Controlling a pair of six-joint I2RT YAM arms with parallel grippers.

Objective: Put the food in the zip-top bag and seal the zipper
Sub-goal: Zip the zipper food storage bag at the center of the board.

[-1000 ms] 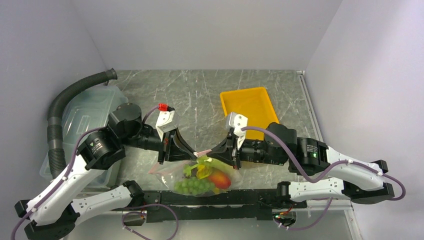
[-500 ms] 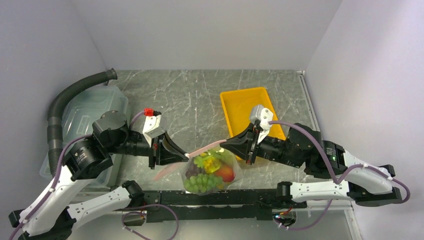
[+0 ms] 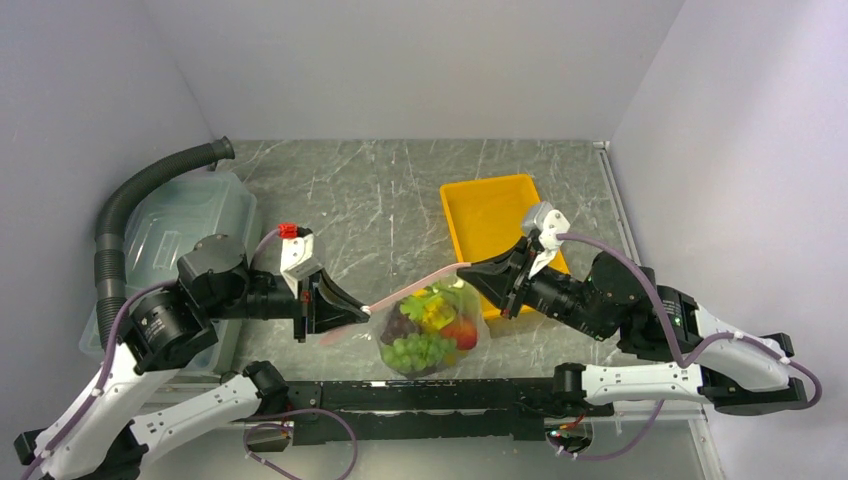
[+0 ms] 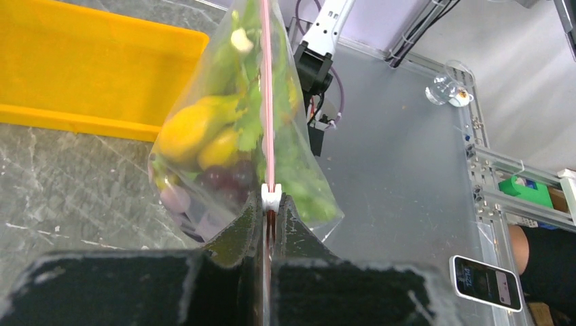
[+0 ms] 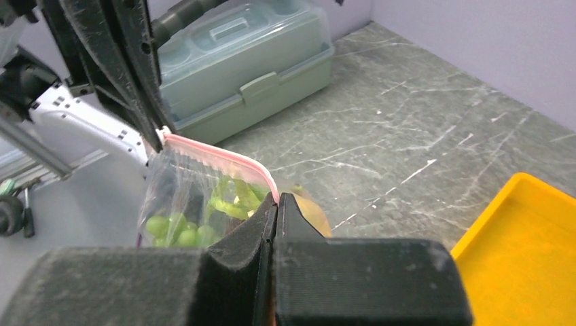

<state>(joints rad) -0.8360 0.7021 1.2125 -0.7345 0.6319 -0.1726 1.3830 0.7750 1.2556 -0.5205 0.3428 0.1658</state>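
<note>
Two robot arms hold a filled zip-top bag (image 3: 432,338) stretched between them by its pink zipper (image 3: 415,287).

The left gripper (image 3: 366,312) is clenched partway along the zipper, its jaws pinched together just behind a small white slider (image 4: 271,195). The right gripper (image 3: 470,268) is clamped tight on one end. The strip runs taut between them. The bag hangs below it near the front edge of the grey marbled table (image 3: 380,190), holding the food (image 3: 440,312): green grapes (image 3: 420,352), a red-orange fruit (image 3: 462,333) and leafy greens. Whether its bottom touches the table is hard to tell. A yellow tray (image 3: 490,215) sits just behind the right gripper and a lidded bin (image 3: 175,235) at far left.
</note>
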